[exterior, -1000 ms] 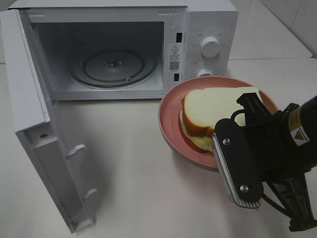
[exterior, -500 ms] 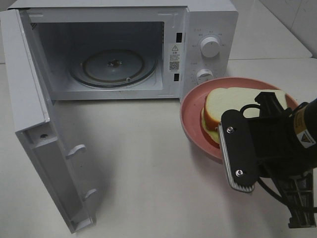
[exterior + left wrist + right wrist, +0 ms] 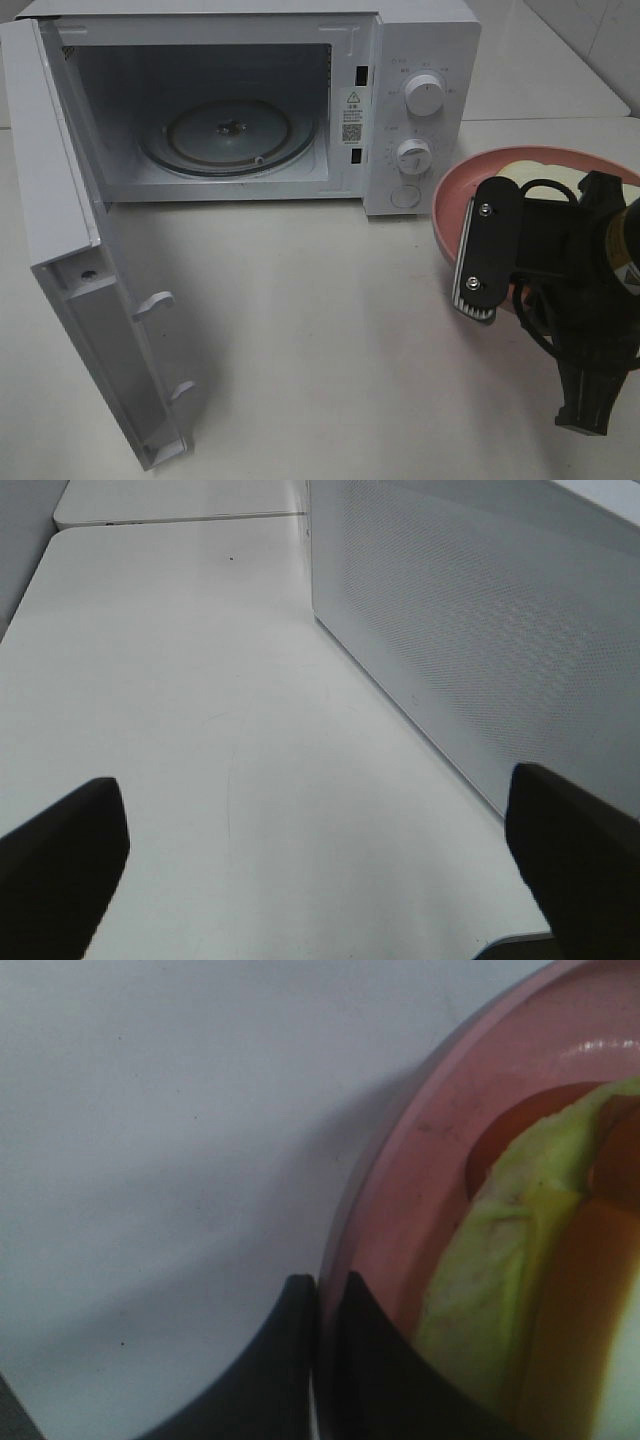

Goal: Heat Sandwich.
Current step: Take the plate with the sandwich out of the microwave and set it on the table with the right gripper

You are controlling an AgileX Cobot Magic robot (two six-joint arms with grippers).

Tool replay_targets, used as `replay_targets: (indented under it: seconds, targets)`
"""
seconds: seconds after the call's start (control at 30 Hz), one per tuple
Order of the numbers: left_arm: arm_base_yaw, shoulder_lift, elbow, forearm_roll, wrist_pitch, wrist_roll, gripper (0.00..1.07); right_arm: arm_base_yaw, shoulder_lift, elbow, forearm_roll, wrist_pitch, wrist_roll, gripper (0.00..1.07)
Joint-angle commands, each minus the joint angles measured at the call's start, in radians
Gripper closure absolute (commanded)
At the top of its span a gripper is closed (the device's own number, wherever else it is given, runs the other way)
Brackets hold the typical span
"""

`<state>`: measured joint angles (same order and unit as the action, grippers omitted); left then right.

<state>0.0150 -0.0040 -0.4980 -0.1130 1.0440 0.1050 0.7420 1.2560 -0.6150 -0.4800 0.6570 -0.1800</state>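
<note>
Right gripper (image 3: 325, 1305): jaws closed on the rim of the pink plate (image 3: 455, 190), one finger on the outer side of the rim, the other on the inner side; seen in the right wrist view.
Sandwich (image 3: 545, 1290): lies on the pink plate, just inside the pinched rim; yellow-green layer and orange-tan crust close beside the inner finger; contact with the finger not discernible.
Sandwich, high view (image 3: 530, 166): only a pale strip of bread visible beyond the gripper body; remainder hidden behind the arm.
Pink plate: at the right of the table (image 3: 300, 330), beside the control panel of the microwave (image 3: 250, 95); resting or lifted not discernible.
Microwave: door (image 3: 85, 270) swung fully open to the left; glass turntable (image 3: 230, 135) visible inside.
Left gripper (image 3: 320, 860): jaws spread wide, nothing between them; positioned over bare table beside the perforated wall of the microwave.
</note>
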Motion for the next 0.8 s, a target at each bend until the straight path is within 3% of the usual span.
replay_targets:
  seconds: [0.03, 0.37, 0.8]
  targets:
    - [0.001, -0.020, 0.004, 0.000, -0.008, -0.006, 0.09, 0.002, -0.009, -0.001, -0.055, 0.029, 0.097, 1.06]
    - [0.001, -0.020, 0.004, 0.000, -0.008, -0.006, 0.09, 0.002, -0.009, -0.001, -0.067, 0.091, 0.315, 1.06]
    - [0.001, -0.020, 0.004, 0.000, -0.008, -0.006, 0.09, -0.028, -0.009, -0.003, -0.140, 0.075, 0.416, 1.05]
